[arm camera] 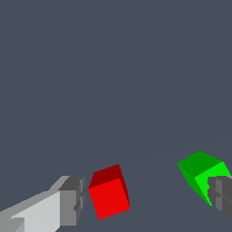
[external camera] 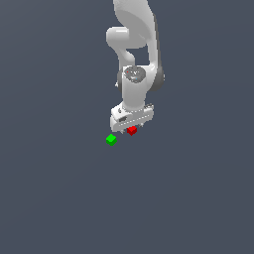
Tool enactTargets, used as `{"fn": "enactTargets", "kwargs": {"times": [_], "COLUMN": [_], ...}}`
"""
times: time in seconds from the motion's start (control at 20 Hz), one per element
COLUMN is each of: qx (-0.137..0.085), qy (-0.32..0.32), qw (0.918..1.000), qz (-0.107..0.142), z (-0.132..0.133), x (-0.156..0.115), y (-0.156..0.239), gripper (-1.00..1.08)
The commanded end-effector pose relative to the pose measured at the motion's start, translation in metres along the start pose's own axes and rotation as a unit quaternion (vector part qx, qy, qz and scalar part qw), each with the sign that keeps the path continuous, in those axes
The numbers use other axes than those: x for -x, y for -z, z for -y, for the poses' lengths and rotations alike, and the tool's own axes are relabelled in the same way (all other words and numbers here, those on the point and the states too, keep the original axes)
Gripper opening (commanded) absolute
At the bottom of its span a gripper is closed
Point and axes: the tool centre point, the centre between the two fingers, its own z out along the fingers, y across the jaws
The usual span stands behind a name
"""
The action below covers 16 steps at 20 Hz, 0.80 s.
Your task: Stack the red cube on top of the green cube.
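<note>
The red cube (external camera: pixel 131 130) lies on the grey floor directly under my white gripper (external camera: pixel 132 128). In the wrist view the red cube (arm camera: pixel 108 192) sits between my two grey fingers, close to one finger (arm camera: pixel 71 201) and apart from it. The gripper (arm camera: pixel 147 199) is open and holds nothing. The green cube (external camera: pixel 111 140) lies on the floor a short way off, toward the exterior view's left and nearer the camera. In the wrist view the green cube (arm camera: pixel 200 173) lies just beyond the other finger (arm camera: pixel 221 195), which hides one of its corners.
The plain dark grey floor (external camera: pixel 59 188) spreads all around the two cubes. The white arm (external camera: pixel 135 59) comes down from the top of the exterior view. No other objects show.
</note>
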Motion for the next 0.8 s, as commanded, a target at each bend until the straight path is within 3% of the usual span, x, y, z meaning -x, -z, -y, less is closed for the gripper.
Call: {"fn": "enactTargets", "kwargs": {"times": [0.0,0.35,0.75], "qx": [0.0,-0.001,-0.001], "qy": [0.039,0.117,0.161], "qw": [0.9993,0.9931,0.987], "qz": [-0.002,-0.005,-0.007], "z": [0.009,0.023,0.028], "x": [0.012,0.037,0.052], "y": [-0.009,-0.029,-0.041], "gripper": [1.0,1.0,1.0]}}
